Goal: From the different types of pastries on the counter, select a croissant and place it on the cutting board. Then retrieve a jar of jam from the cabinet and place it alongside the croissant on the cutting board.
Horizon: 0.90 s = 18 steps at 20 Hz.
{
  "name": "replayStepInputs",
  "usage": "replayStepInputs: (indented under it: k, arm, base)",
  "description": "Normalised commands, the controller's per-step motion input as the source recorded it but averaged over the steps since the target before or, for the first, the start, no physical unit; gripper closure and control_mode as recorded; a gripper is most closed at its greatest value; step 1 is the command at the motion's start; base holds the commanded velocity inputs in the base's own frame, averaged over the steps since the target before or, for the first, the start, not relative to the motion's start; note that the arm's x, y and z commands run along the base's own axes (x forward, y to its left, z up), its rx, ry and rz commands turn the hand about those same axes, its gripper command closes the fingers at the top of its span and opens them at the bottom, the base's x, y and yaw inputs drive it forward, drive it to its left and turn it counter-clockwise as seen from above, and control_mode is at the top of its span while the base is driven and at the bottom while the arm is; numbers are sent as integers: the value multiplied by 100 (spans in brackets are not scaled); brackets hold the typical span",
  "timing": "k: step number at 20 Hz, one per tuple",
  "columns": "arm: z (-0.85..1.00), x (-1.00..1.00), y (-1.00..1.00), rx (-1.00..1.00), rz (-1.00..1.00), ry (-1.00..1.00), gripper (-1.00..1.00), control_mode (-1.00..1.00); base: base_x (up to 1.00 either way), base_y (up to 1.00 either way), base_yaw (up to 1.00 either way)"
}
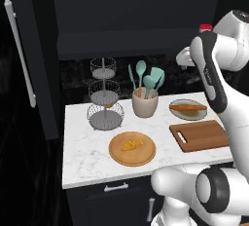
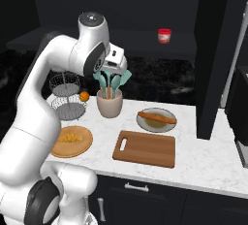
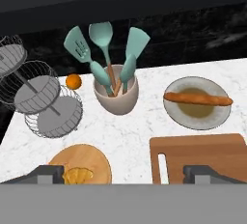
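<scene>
Nearest the hand camera, the claw (image 3: 123, 174) hung above the front of the table (image 1: 87, 159), its two dark fingertips (image 3: 46, 174) set wide apart with nothing between them. That table was white, marble-like with faint grey veins, over dark drawer fronts with silver handles.

Using the board (image 3: 205, 156) as landmark: it was a flat rectangle of reddish-brown wood with a slot-shaped handle hole at its left end, and its top was bare. Left of the board lay a round light-wood plate (image 1: 146, 156), and on that plate sat the croissant (image 1: 132, 144), a small golden-yellow crescent far smaller than the plate. Behind the board stood a shallow grey dish (image 3: 212, 117) with a long, thin orange-brown pastry (image 3: 198, 98) lying across it. Behind and to the left of the board stood a smooth beige crock (image 3: 116, 97) holding teal spatulas and spoons. Farther left of the board stood a three-tier wire basket stand (image 1: 103, 96), with a small orange fruit (image 3: 73, 81) just beside its lower tier.

High behind the board, on a dark shelf, stood the jar (image 2: 164, 35), tiny and squat with a bright red top.
</scene>
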Motion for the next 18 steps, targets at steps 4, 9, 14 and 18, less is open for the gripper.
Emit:
replayStepInputs:
  k: [4, 9, 14, 18]
  arm:
    - [100, 19, -38, 0, -5, -3, -100, -100]
    - [18, 1, -4, 0, -3, 0, -100, -100]
    - [94, 44, -56, 0, -14, -7, -100, -100]
    - [39, 29, -24, -1, -11, -1, -100, -100]
  base:
    - [0, 0, 0]
    - [0, 0, 0]
    - [0, 0, 0]
    - [0, 0, 0]
